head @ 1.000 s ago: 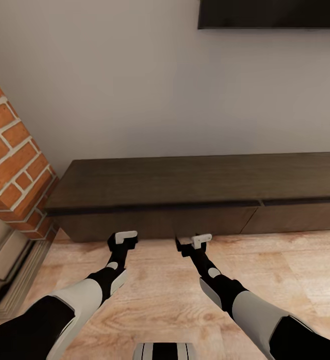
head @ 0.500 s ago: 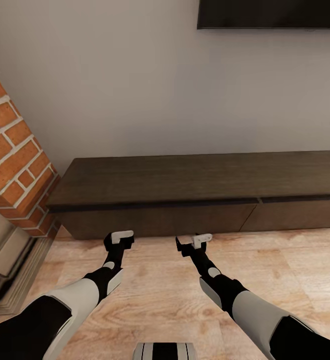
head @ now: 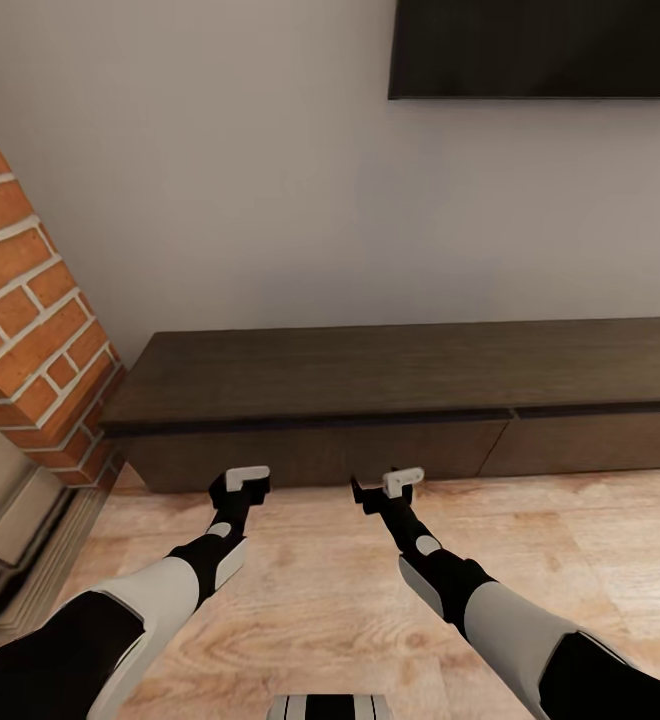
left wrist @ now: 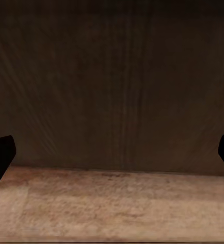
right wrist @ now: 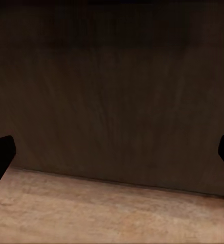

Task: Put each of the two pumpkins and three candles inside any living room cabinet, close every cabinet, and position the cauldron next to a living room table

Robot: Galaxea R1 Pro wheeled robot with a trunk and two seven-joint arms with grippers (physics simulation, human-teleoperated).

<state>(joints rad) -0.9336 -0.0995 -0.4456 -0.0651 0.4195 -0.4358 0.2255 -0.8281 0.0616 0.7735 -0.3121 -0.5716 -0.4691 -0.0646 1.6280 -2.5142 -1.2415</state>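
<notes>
Straight ahead of both claws, just beyond their tips, stands the long, low dark-brown wooden cabinet (head: 400, 400), its drawer fronts all flush and shut. Its long axis runs crosswise to the reach of the arms, from the red brick fireplace (head: 30, 340) outboard of the left claw (head: 242, 482) to past the edge of the head view on the right. The right claw (head: 390, 485) hangs level with the left one, and each is about equally near the leftmost drawer front (left wrist: 112, 76), which both wrist views show close ahead above a strip of pale wood-plank floor (right wrist: 112, 213). Both claws are apart, with dark fingertips (left wrist: 0, 155) at the far edges of each wrist view, and nothing is held.

The seam between the leftmost drawer and the next lies to the outer side of the right claw, so either arm could take this front; the left has less room sideways because of the brick. The drawer would have to slide out towards the robot, over open floor. A black flat screen (head: 540, 48) hangs high on the grey wall, well clear of any move.
</notes>
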